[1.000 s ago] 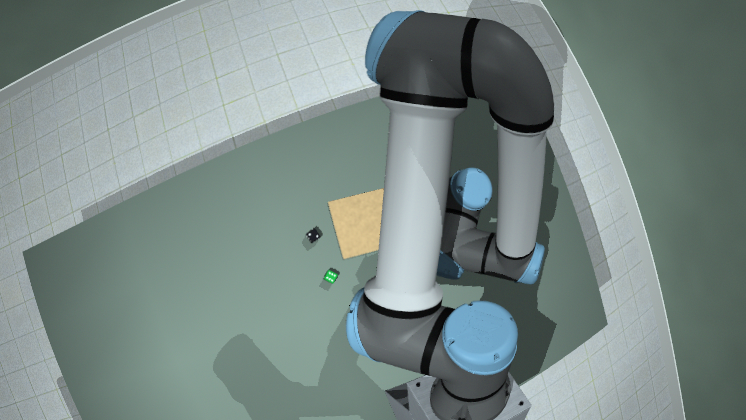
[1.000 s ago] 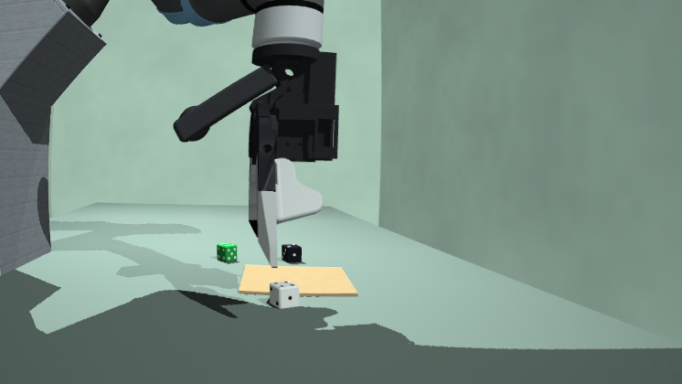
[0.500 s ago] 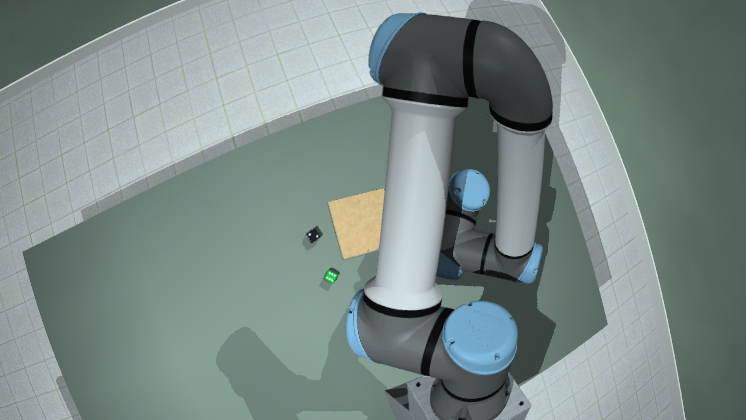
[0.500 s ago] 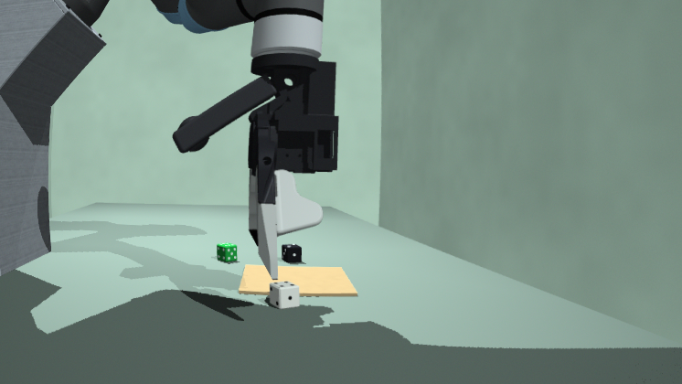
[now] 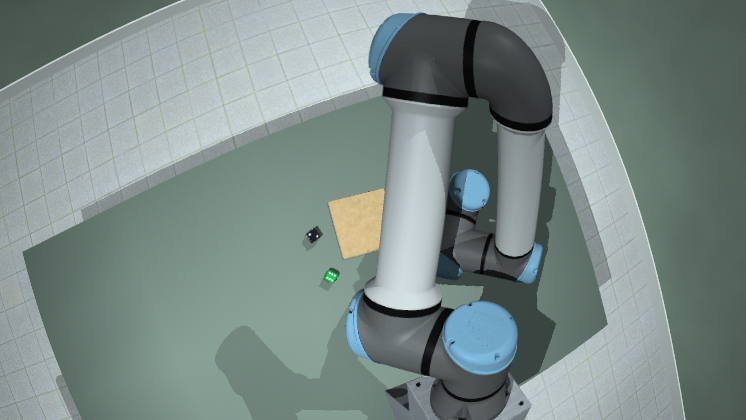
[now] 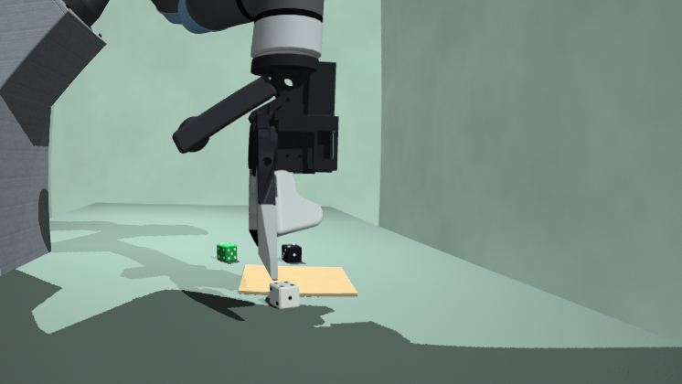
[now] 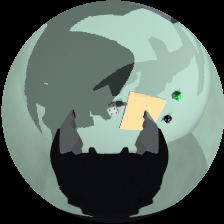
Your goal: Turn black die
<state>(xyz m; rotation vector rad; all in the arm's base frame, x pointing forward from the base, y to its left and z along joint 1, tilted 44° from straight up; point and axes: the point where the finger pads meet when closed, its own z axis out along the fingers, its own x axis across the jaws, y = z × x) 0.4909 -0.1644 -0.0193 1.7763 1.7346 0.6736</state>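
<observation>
Black die waits beyond the mat, unturned by the look of it, while the spread pincer hangs by the wrong die

Nearest in the exterior view, the white die (image 6: 284, 295) (image 7: 112, 109) sits flat on the table (image 5: 182, 260) (image 6: 429, 295) (image 7: 100, 60), just off the side of the mat (image 5: 357, 224) (image 6: 305, 281) (image 7: 135, 107) that faces the table's near edge. The gripper (image 6: 265, 261) (image 7: 109, 110) hangs low there, its fingers wide apart with nothing between them. In the wrist view the white die shows between the tips. A lower descent or a sideways sweep could knock it and change its top number; closing here would probably take the wrong die.

Past the mat, toward the table's far edge, the black die (image 5: 313, 235) (image 6: 291, 253) (image 7: 167, 119) sits off the mat, a single pip on the side facing the exterior view. Its top is too small to read surely. Beside it, nearer the edge where the arm (image 5: 415, 208) (image 6: 286, 36) is mounted, the green die (image 5: 330, 276) (image 6: 226, 252) (image 7: 177, 95) lies flat, seemingly six up. A spread finger coming down askew could clip it.

Further risks lie in the turn: a wrong roll direction would bring up another number, a grip off centre could let the die twist, and a release across the mat's rim could leave it tilted or partly off.
</observation>
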